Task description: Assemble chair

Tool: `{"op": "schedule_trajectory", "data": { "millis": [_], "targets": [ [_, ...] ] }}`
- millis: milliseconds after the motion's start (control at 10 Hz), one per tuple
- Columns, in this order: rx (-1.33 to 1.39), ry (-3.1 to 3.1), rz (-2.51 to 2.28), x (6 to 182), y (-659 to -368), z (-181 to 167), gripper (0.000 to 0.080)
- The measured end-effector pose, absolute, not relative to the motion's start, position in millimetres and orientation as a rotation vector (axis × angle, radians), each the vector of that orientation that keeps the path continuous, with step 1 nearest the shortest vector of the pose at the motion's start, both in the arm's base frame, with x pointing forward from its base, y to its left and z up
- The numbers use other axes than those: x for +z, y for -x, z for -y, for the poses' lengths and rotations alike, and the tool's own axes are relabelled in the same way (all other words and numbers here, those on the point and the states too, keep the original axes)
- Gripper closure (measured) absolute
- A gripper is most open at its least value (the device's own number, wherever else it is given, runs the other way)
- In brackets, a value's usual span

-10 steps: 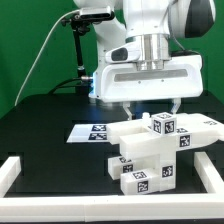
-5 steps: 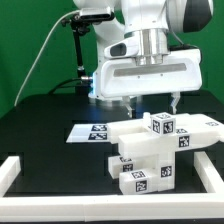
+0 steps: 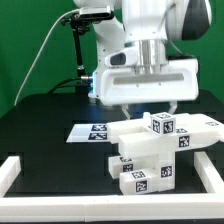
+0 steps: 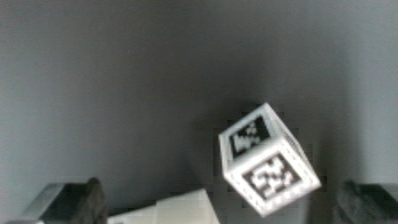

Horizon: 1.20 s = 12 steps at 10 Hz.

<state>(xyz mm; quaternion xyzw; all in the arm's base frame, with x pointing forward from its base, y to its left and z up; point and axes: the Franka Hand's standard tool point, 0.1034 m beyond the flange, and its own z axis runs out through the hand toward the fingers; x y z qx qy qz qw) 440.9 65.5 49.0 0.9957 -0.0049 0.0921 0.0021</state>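
Observation:
The chair (image 3: 150, 150) stands near the table's front as a stack of glossy white blocks with black-and-white tags; a flat panel lies on top and a small tagged cube (image 3: 163, 125) sits on it. My gripper (image 3: 147, 106) hangs just above and behind the panel, open, with nothing between its fingers. In the wrist view the tagged cube (image 4: 270, 160) fills the lower part, with a white panel edge (image 4: 169, 208) beside it. Both dark fingertips (image 4: 71, 200) show at the frame's corners, far apart and touching nothing.
The marker board (image 3: 88, 131) lies flat on the black table at the exterior view's left of the chair. A white border rail (image 3: 12, 172) runs along the table's front and sides. A black stand with a cable (image 3: 78, 50) rises at the back.
The gripper rose slightly half a second ago and has come back down a little, shifting toward the exterior view's left. Its jaws stayed open. The chair has not moved.

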Motion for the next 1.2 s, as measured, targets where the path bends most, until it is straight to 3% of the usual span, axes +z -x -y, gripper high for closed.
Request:
{"op": "schedule_trajectory", "data": {
  "millis": [800,1200],
  "targets": [
    [0.301,-3.099,0.06,38.3,-428,-60,0.0151],
    [0.292,-3.11,0.072,25.6,-438,-82,0.0151]
  ]
}}
